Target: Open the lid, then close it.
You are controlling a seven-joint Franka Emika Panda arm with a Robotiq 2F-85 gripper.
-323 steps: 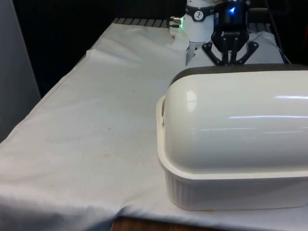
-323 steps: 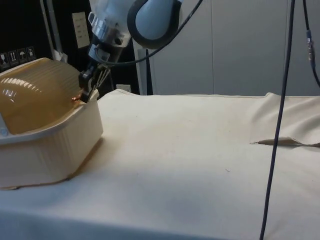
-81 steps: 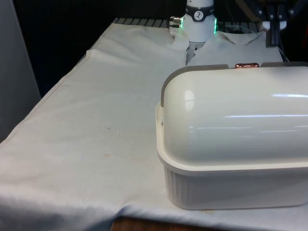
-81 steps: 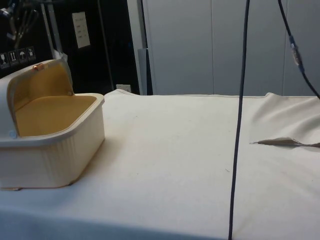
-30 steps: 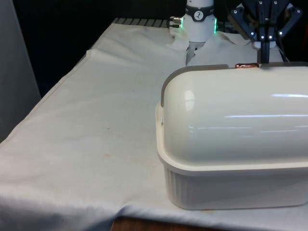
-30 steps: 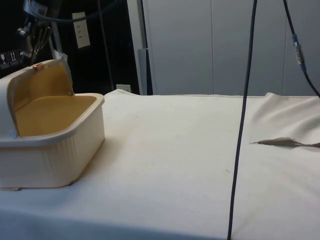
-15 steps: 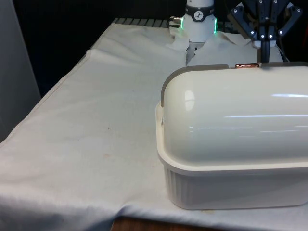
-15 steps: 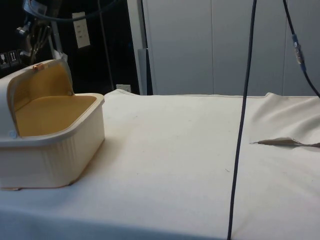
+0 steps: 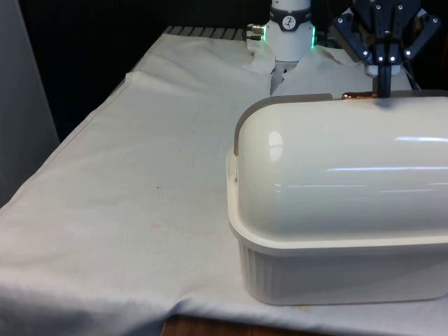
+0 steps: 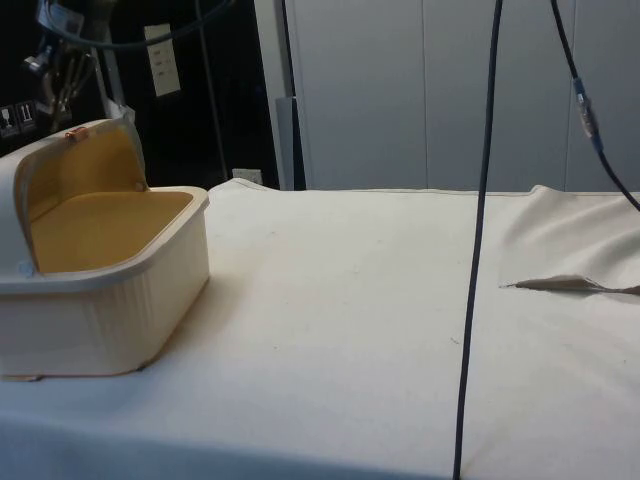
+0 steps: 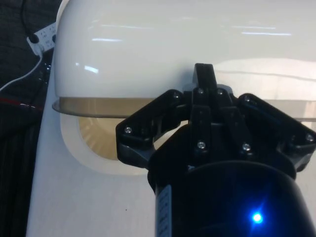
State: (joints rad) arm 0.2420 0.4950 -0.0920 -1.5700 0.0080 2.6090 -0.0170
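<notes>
white cloth (image 10: 350, 330) is spread over the table. cream bread box (image 10: 100, 300) is set on the cloth, at the front view's right, its back turned to that camera. lid (image 9: 343, 168) is rolled back and stands open; the box's yellowish inside is seen in the side view. copper handle (image 9: 358, 95) is seen on the lid's upper edge. gripper (image 9: 383, 89) is held just above that edge, beside the handle; its fingers (image 11: 203, 81) are pressed together, grasping nothing.

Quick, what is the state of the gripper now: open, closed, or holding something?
Gripper: closed, fingers together, holding nothing, just above the raised lid near its copper handle.
</notes>
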